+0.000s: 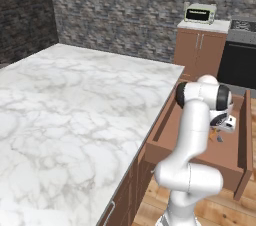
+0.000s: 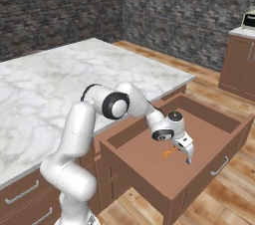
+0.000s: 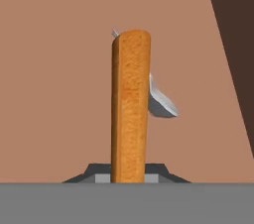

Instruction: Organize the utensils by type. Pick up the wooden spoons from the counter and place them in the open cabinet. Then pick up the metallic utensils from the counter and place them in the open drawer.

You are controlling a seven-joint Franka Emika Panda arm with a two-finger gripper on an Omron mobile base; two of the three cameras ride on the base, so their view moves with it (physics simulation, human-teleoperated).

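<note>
Over the open drawer [image 2: 209, 142], I have the gripper [image 2: 185, 150] clamped on the slim orange-brown stick [image 3: 130, 106], jaws closed on it. From the hand view its long axis runs straight out from the fingertips toward the drawer's flat bottom. Just beyond it, partly hidden behind it to the right, lies the silvery spoon [image 3: 161, 100]. My release should drop the stick beside that spoon.

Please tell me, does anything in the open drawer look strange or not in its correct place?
Nothing stands out. The gripper holds the orange-brown stick over the open drawer, and the small silvery spoon lies on the drawer's flat bottom, where metal utensils belong.
</note>
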